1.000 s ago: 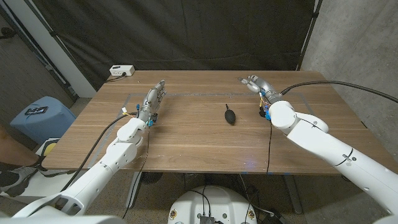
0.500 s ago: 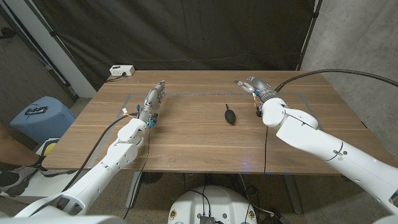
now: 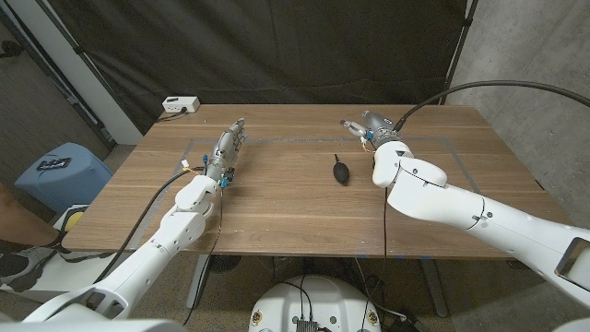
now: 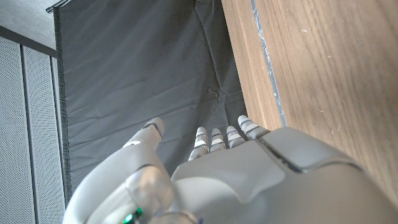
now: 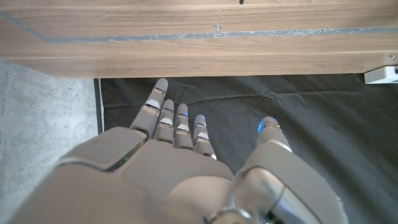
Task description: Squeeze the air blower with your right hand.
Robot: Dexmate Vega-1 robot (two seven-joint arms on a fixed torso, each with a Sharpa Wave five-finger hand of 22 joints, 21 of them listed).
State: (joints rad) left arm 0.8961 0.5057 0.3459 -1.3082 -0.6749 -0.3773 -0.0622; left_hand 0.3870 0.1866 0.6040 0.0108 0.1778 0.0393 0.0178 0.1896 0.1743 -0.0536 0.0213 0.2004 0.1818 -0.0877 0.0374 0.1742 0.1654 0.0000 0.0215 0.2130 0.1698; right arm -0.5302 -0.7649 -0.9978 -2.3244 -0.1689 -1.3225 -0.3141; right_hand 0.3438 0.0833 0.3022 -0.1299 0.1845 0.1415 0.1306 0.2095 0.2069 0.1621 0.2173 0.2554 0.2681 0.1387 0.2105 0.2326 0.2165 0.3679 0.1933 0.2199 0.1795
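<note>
Right now the job is at its first step: the right hand is reaching, and the squeeze is not yet done.

Toward the back of the counter [image 3: 277,207] is the left hand [image 3: 226,152], on the left side. Its fingers are straight and a little apart, and it holds nothing.

A bit closer to the robot, near the middle, lies the air blower [image 3: 341,171]. It is small, black and round, with a thin tip that points away from the robot. Nothing touches it.

Farther back, near the far edge, is the right hand [image 3: 367,125]. Its fingers are spread and it holds nothing. It is near the blower, but apart from it.

Next, I think, the right hand must come back toward the blower, go down over the round part, and close its fingers around it.

I count one air blower, two hands, and one white box [image 3: 180,105] at the far left corner.
</note>
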